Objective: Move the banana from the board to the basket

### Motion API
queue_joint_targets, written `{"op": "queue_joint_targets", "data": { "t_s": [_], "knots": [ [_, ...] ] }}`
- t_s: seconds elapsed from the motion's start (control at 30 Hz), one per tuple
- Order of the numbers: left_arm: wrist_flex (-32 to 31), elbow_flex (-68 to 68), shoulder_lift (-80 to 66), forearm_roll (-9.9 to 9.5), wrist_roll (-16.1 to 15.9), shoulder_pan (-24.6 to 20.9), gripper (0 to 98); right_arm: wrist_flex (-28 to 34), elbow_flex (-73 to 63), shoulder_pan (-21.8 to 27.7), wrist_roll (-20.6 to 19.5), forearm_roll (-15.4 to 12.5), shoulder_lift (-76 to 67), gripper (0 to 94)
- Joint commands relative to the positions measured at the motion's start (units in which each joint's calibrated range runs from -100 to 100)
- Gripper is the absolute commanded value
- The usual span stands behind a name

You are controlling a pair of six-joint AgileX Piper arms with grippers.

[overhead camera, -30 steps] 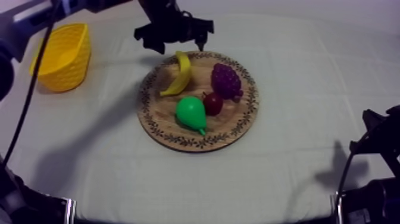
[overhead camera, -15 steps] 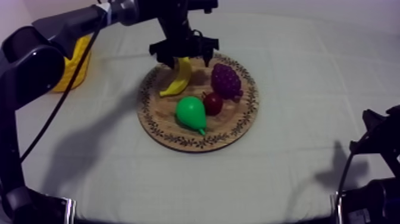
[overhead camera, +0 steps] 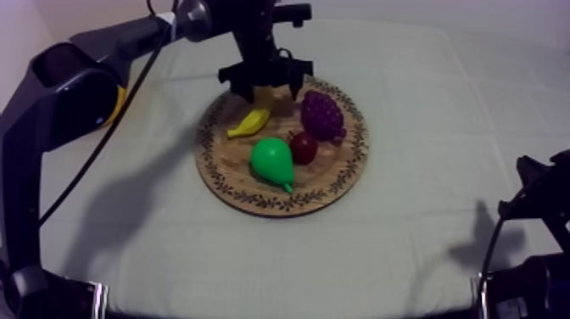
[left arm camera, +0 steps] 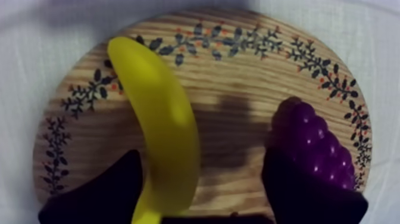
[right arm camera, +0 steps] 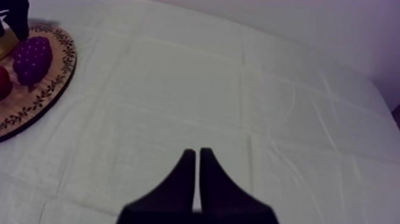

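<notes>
1. Left gripper [overhead camera: 266,87] hangs over the far rim of the wooden board [overhead camera: 280,204], fingers spread wide and holding nothing.
2. The banana [left arm camera: 161,125] lies on the board's far-left part. One end sits between the open fingers, closer to one of them, and the grapes [left arm camera: 315,149] are just beside the other.
3. Its long axis runs from the far rim towards the board's left edge, across the fingers' closing line, so a straight descent and squeeze looks right.
4. The right gripper [right arm camera: 198,158], fingers pressed together and empty, sits well off the board's right side, so the left arm is far nearer.
5. The yellow basket [overhead camera: 123,95] lies left of the board, mostly behind the left arm.
</notes>
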Motion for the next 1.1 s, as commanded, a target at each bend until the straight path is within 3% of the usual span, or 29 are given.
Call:
{"op": "queue_joint_targets", "data": {
  "t_s": [0.0, 0.33, 0.67, 1.07],
  "knots": [
    [0.1, -0.1, 0.3, -0.05, 0.2, 0.0, 69.0, 0.0, 0.0, 0.0, 0.0, 0.0, 0.0, 0.6],
    [0.3, 1.3, 1.0, 0.74, 0.5, -0.6, 55.4, 0.0, 0.0, 0.0, 0.0, 0.0, 0.0, 0.6],
    [0.4, 2.2, 1.0, 0.68, 1.8, -0.8, 15.1, 0.0, 0.0, 0.0, 0.0, 0.0, 0.0, 0.6],
    [0.4, 8.8, -8.9, -0.9, 2.4, -0.8, 9.8, 0.0, 0.0, 0.0, 0.0, 0.0, 0.0, 0.6]
  ]
}}
